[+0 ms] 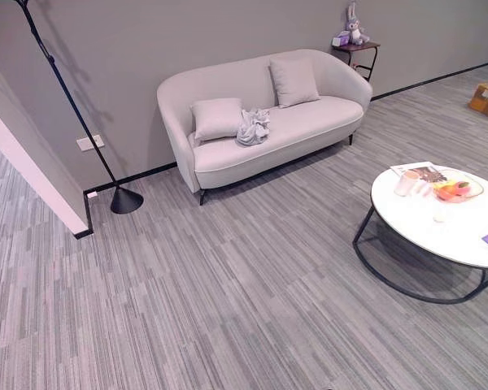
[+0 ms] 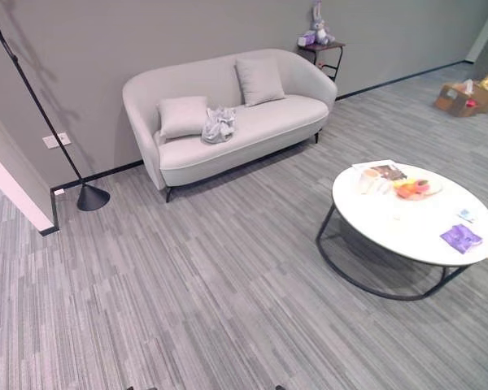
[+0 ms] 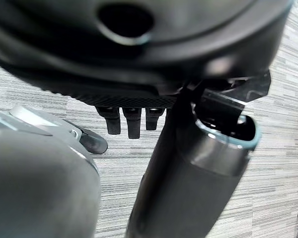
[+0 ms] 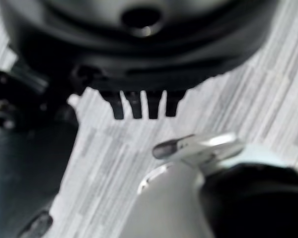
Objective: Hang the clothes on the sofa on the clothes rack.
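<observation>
A crumpled light grey garment (image 1: pixel 253 127) lies on the seat of a pale two-seat sofa (image 1: pixel 309 122), right beside the left cushion (image 1: pixel 217 118). The sofa stands against the grey wall, several steps away across the floor. A slanted black pole on a cone base (image 1: pixel 124 200) stands left of the sofa by the wall. My left hand (image 3: pixel 131 121) hangs over the striped floor with straight fingers and holds nothing. My right hand (image 4: pixel 139 106) likewise hangs over the floor, fingers straight and empty.
A round white coffee table (image 2: pixel 407 223) on a black frame stands to the right, carrying a cup, fruit, a magazine and a purple item. A side table (image 1: pixel 355 46) with a plush toy sits behind the sofa's right end. A white wall corner (image 1: pixel 32 175) juts in at the left.
</observation>
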Tool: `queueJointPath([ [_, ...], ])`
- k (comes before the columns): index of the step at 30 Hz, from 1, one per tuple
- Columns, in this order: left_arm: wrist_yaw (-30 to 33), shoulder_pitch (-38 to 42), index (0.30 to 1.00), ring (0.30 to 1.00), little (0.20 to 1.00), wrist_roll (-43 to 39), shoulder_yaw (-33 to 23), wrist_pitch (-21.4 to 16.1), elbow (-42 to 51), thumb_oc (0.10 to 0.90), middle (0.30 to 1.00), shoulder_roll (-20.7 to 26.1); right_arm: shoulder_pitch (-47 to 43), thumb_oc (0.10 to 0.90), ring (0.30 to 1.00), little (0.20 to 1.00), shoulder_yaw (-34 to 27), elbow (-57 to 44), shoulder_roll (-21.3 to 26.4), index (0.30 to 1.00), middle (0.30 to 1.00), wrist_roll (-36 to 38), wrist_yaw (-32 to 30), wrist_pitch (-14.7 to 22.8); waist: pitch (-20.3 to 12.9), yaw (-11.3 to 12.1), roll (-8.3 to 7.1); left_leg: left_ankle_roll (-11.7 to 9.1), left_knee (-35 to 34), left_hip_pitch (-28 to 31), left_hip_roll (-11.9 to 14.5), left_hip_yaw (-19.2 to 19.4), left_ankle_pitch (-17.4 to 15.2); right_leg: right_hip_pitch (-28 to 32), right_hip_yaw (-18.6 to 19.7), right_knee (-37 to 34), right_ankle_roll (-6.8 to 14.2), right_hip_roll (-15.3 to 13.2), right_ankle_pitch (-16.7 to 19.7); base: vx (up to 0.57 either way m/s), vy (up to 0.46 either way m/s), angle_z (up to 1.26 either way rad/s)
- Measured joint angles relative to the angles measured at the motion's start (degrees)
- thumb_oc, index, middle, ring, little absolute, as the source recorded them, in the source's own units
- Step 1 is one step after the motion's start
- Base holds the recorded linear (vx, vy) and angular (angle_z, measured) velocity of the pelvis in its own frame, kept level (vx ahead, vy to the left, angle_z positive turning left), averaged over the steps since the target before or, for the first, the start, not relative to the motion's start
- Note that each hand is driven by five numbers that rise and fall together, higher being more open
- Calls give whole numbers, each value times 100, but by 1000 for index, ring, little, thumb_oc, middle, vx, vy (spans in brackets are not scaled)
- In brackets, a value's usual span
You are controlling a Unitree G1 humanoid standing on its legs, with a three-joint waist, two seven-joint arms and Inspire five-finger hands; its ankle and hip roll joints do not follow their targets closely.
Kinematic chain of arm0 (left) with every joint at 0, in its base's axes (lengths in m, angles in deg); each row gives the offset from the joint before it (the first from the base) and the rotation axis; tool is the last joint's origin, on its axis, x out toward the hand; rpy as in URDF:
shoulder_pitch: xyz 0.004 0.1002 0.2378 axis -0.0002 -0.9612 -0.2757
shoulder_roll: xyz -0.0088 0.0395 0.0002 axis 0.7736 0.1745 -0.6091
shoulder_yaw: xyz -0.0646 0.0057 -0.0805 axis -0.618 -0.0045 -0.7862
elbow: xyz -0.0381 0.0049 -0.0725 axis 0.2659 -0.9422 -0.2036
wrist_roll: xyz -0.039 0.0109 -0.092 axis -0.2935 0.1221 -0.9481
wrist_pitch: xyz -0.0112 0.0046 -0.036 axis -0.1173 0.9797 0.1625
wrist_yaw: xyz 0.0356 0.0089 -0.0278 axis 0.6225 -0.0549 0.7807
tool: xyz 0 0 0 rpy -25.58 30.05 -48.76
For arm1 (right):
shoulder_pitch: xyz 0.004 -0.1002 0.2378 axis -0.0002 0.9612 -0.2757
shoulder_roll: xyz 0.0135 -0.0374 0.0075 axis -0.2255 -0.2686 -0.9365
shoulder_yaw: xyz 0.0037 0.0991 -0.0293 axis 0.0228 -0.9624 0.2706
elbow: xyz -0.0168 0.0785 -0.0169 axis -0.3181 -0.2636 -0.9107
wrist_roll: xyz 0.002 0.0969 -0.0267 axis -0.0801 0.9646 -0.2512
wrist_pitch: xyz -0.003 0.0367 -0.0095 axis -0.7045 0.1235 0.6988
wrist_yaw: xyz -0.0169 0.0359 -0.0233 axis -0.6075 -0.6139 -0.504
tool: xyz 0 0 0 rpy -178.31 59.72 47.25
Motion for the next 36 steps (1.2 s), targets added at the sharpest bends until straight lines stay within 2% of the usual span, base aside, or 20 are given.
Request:
queueJointPath([
  [13, -88, 2, 900, 900, 900, 31, 8, -4, -1, 800, 900, 14, 27, 800, 900, 900, 163, 3, 84, 900, 900, -611, 117, -4, -33, 11, -15, 102, -159, 45, -63, 44, 1, -36, 15, -1, 47, -63, 19, 49, 80, -2],
  [17, -87, 33, 900, 900, 900, 190, 17, -17, -2, 800, 900, 18, 34, 800, 900, 900, 214, 0, 102, 900, 900, -707, 123, -3, -36, -5, -9, 171, -158, 15, -130, -11, 6, -42, -36, 21, 97, -131, 3, 11, 131, 6],
  [18, -83, 65, 900, 900, 900, 229, 21, -24, -13, 800, 900, 17, 11, 800, 900, 900, 216, 13, 113, 900, 900, -716, 135, 0, -23, -3, -4, 258, -193, 9, -189, -14, -50, -109, -73, 158, 160, -162, -32, 25, 172, 1],
  [20, -90, 176, 900, 900, 900, 239, 155, -33, -109, 800, 900, -13, -71, 800, 900, 900, 215, -4, 192, 900, 900, -734, 165, 4, 38, -19, 104, 335, -187, -63, -108, -41, -54, -458, -127, 871, 249, -209, -287, 26, 155, 2],
  [21, -70, 290, 900, 900, 900, 240, 252, -47, -126, 800, 900, -18, -182, 800, 900, 900, 213, -50, 216, 900, 900, -790, 174, 9, 157, -16, 163, 433, -181, -7, -97, -10, -74, -901, -156, 1896, 421, -350, -634, 31, 113, 8],
  [22, -75, 303, 900, 900, 900, 241, 300, -61, -118, 800, 900, 17, -213, 800, 900, 900, 216, -124, 198, 900, 900, -831, 196, 9, 256, -40, 121, 475, -188, 53, -134, -49, -69, -1250, -233, 2834, 535, -558, -848, 33, 112, 10],
  [24, -73, 359, 900, 900, 900, 240, 299, -114, -119, 800, 900, 63, -310, 800, 900, 900, 212, -112, 162, 900, 900, -833, 222, 17, 335, -13, -7, 562, -192, 179, -326, -79, -107, -1686, -218, 3923, 611, -805, -791, 101, 113, 14],
  [26, -70, 447, 900, 900, 900, 292, 382, -119, -125, 800, 900, 136, -358, 800, 900, 900, 291, -160, 219, 900, 900, -844, 211, 76, 436, -22, -127, 699, 13, 176, -463, -130, -274, -2124, -142, 4981, 773, -1156, -636, 198, 33, 12],
  [27, -59, 453, 900, 900, 900, 356, 484, -115, -159, 800, 900, 145, -397, 800, 900, 900, 251, -213, 257, 900, 900, -834, 209, 105, 507, -26, -75, 762, 11, 306, -482, -226, -296, -2348, -208, 5344, 708, -1330, -578, 260, -123, 30],
  [28, -54, 397, 900, 900, 900, 470, 447, -120, -160, 800, 900, 135, -342, 800, 900, 900, 219, -261, 286, 900, 900, -843, 217, 122, 376, -20, 74, 839, -44, 257, -420, -258, -325, -2295, -174, 4086, 725, -1185, -712, 223, -154, 28],
  [29, -47, 366, 900, 900, 900, 473, 458, -127, -155, 800, 900, 127, -349, 800, 900, 900, 213, -245, 267, 900, 900, -832, 220, 103, 377, -4, 50, 804, -88, 280, -411, -266, -341, -2326, -118, 3441, 715, -1169, -661, 391, -248, 23],
  [30, -25, 345, 900, 900, 900, 476, 453, -120, -215, 800, 900, 116, -375, 800, 900, 900, 215, -229, 235, 900, 900, -832, 225, 96, 356, -13, 72, 780, -139, 322, -355, -337, -356, -2240, 10, 2059, 669, -1014, -444, 346, -200, 10],
  [31, 21, 346, 900, 900, 900, 477, 449, -119, -283, 800, 900, 122, -378, 800, 900, 900, 215, -202, 198, 900, 900, -825, 223, 92, 365, -17, 62, 698, -155, 349, -299, -345, -407, -2198, 116, 1173, 744, -910, -184, 457, -229, 8],
  [32, 61, 343, 900, 900, 900, 479, 394, -116, -409, 800, 900, 126, -388, 800, 900, 900, 202, -170, 120, 900, 900, -787, 218, 79, 378, -20, -14, 608, -158, 434, -263, -343, -508, -2144, 365, -86, 885, -858, 286, 291, -134, 1],
  [34, 59, 271, 900, 900, 900, 475, 345, -114, -428, 800, 900, 137, -363, 800, 900, 900, 155, -195, 98, 900, 900, -739, 222, 77, 442, -74, -130, 475, -159, 758, -215, -374, -691, -2194, 320, -60, 907, -963, 566, 473, -248, 23],
  [35, 70, 153, 900, 900, 900, 485, 347, -129, -427, 800, 900, 135, -179, 800, 900, 900, 136, -166, 139, 900, 900, -771, 218, 77, 289, -147, -130, 291, -188, 1114, -20, -502, -1038, -2064, 228, 167, 899, -977, 990, 652, -380, 60],
  [36, 63, 138, 900, 900, 900, 512, 344, -123, -445, 800, 900, 49, -48, 800, 900, 900, 141, -168, 162, 900, 900, -767, 222, 84, 167, -239, 85, 217, -179, 1186, 253, -571, -1143, -2032, 109, 377, 848, -775, 1060, 511, -335, 80],
])
